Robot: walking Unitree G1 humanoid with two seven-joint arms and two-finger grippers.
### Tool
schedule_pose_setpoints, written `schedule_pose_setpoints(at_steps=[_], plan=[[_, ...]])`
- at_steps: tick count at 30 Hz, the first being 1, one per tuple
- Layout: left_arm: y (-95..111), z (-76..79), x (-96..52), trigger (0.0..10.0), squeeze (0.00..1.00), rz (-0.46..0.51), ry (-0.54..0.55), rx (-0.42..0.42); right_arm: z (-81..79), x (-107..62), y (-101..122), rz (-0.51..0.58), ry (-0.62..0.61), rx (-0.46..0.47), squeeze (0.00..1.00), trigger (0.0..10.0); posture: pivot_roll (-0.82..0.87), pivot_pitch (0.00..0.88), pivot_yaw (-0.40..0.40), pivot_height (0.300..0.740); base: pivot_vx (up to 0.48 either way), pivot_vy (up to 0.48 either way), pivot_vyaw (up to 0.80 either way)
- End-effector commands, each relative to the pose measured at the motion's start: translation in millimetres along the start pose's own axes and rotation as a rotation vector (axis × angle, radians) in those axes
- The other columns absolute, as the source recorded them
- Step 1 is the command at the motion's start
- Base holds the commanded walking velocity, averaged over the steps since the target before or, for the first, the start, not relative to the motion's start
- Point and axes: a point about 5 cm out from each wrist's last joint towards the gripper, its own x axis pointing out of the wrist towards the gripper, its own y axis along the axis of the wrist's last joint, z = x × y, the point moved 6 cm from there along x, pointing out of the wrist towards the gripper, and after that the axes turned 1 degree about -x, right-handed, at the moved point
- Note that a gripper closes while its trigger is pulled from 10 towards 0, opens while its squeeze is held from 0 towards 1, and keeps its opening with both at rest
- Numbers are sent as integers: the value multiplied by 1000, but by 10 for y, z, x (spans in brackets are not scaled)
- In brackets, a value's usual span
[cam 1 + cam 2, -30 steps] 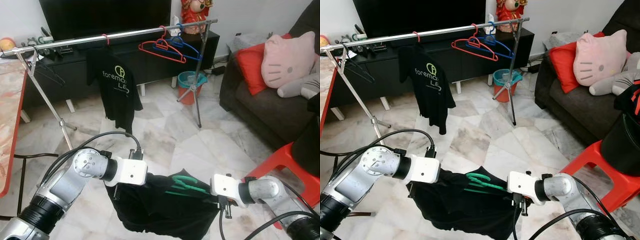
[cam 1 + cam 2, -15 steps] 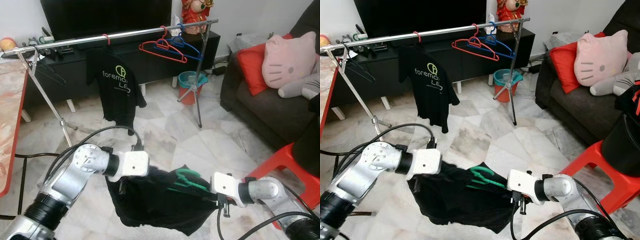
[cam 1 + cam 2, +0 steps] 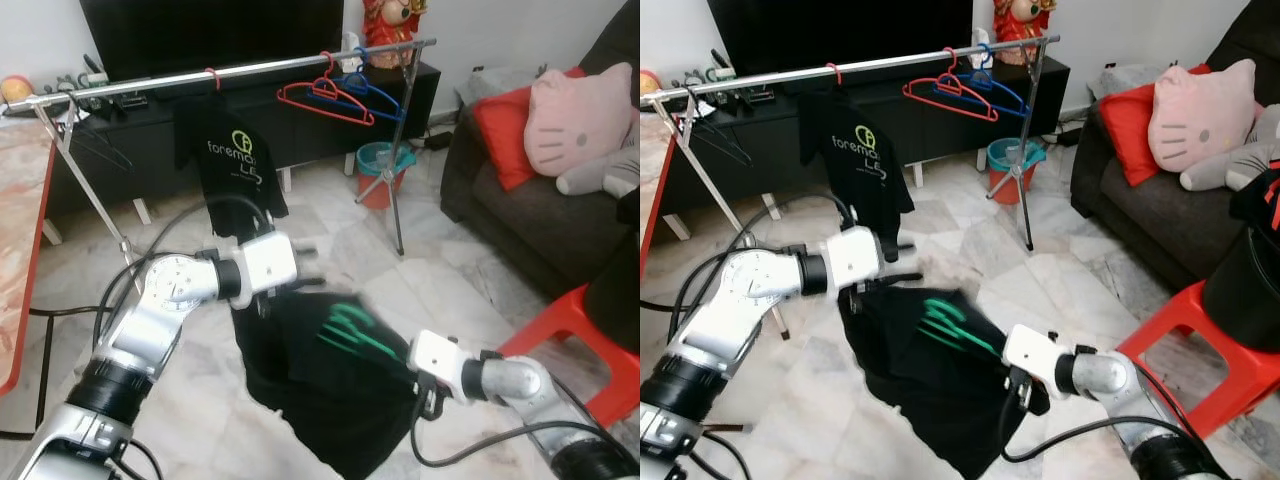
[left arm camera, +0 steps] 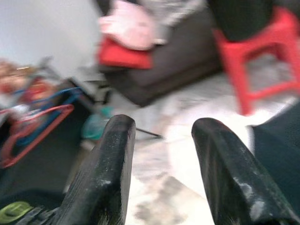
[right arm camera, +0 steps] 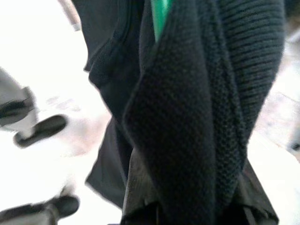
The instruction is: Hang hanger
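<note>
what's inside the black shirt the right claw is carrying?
A green hanger shows at the neck of the black shirt held by the right claw. Its hook and top bars are visible; the fabric covers its arms.

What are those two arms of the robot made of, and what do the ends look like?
Both arms have rounded silver metal shells with black joint rings, white boxy wrist blocks and loose black cables. The left gripper ends in two long, glossy black fingers.

Left gripper (image 3: pixel 300 262) risen toward rack — black shirt (image 3: pixel 330 375) lifted, hanging steeper.
</note>
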Motion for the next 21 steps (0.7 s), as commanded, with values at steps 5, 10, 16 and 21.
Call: schedule_pose_setpoints(at_steps=[5, 10, 16, 21], plan=[[-99, -15, 28, 10000, 0, -12, 131, -58, 272, 35, 214, 73, -155, 35, 0, 0, 52, 0, -7, 740, 0, 0, 0], [-174, -14, 44, 10000, 0, -32, 210, -108, 392, 42, 242, 78, -225, 58, 0, 0, 52, 0, -6, 740, 0, 0, 0], [-261, -65, 45, 10000, 0, -65, 322, -155, 574, 37, 341, 119, -336, 122, 0, 0, 51, 0, -6, 740, 0, 0, 0], [-383, -170, -8, 10000, 0, -101, 458, -214, 694, 43, 309, 104, -434, 204, 0, 0, 56, 0, -6, 740, 0, 0, 0]])
